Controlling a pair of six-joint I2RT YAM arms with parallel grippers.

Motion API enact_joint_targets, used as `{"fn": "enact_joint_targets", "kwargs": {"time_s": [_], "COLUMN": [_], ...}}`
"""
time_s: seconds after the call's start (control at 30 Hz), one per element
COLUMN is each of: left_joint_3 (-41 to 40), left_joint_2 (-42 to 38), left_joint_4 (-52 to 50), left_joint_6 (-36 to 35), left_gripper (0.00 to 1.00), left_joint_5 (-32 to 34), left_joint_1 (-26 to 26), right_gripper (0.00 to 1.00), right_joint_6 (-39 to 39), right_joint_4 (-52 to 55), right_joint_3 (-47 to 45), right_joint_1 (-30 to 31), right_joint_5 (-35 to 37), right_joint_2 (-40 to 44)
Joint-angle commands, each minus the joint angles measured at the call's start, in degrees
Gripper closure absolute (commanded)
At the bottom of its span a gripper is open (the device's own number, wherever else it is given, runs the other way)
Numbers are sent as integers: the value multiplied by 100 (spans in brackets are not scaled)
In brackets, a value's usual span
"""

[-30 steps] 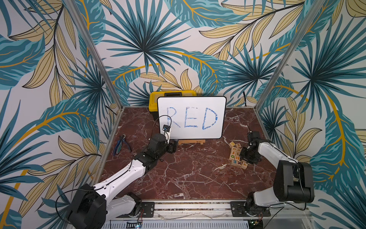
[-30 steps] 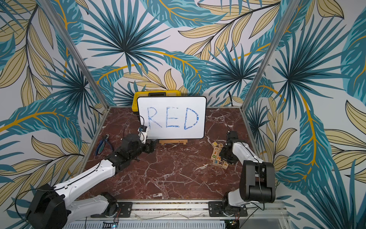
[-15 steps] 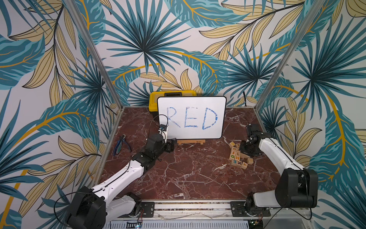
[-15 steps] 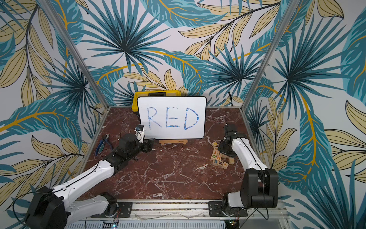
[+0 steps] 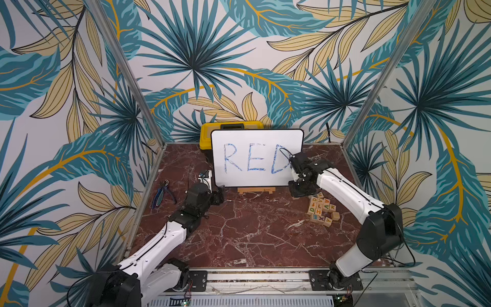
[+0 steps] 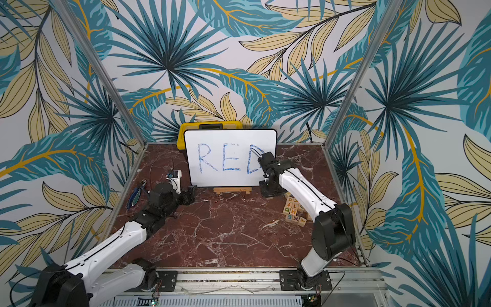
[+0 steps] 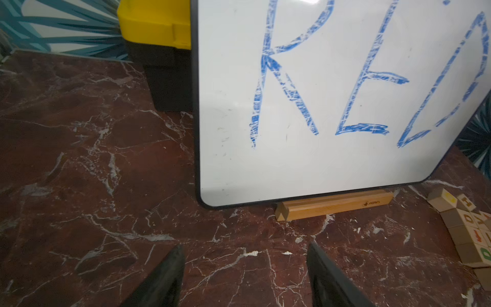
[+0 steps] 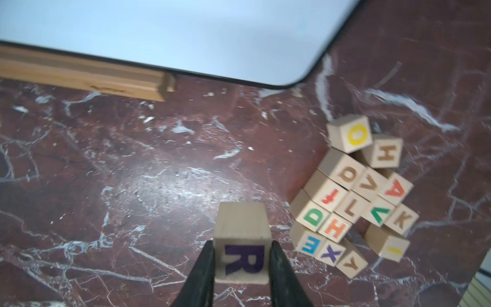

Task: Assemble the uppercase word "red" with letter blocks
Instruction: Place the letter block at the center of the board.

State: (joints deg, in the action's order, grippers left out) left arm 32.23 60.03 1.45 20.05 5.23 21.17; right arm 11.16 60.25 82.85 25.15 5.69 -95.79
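The red-brown marble counter holds a white board and a pile of wooden letter cubes, the green D cube in it. The right tool grips the dark R cube nearby. The left tool has a fairly wide gap, empty.

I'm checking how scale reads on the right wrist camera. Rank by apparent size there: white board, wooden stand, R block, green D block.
1. white board, cropped
2. wooden stand, cropped
3. R block
4. green D block
The R block is nearer the camera, so its real size against the green D block is unsure.
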Motion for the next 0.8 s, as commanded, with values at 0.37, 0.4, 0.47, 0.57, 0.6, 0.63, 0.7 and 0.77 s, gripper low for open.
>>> {"fn": "enact_joint_targets", "kwargs": {"time_s": [0.37,0.4,0.47,0.57,0.6,0.63,0.7,0.77], "left_joint_3": [-408,-426,-478,-537,-550,-564,-586,-612], "left_joint_2": [-297,-311,-340,-360,-360,-360,-360,-382], "left_joint_4": [-432,-482,-534,-575,-594,-605,-629,-640], "left_joint_6": [753,807,917,1000,1018,1033,1053,1062], "left_gripper": [28,28,28,28,28,28,28,28], "left_joint_5": [92,34,-88,-154,-308,-354,-421,-472], "left_joint_1": [-765,-879,-1080,-1272,-1322,-1371,-1446,-1513], "right_gripper": [80,80,80,80,80,80,80,80], "right_joint_6": [-1245,-1333,-1499,-1796,-1910,-2025,-2230,-2437], "right_joint_4": [282,254,201,213,208,183,55,-48], "right_joint_3": [1235,1279,1357,1546,1603,1628,1612,1627], "right_joint_1": [1303,1374,1505,1694,1754,1810,1907,1995], "right_joint_5": [-379,-416,-528,-608,-652,-696,-708,-701], "right_joint_2": [-1301,-1348,-1443,-1609,-1650,-1674,-1702,-1737]}}
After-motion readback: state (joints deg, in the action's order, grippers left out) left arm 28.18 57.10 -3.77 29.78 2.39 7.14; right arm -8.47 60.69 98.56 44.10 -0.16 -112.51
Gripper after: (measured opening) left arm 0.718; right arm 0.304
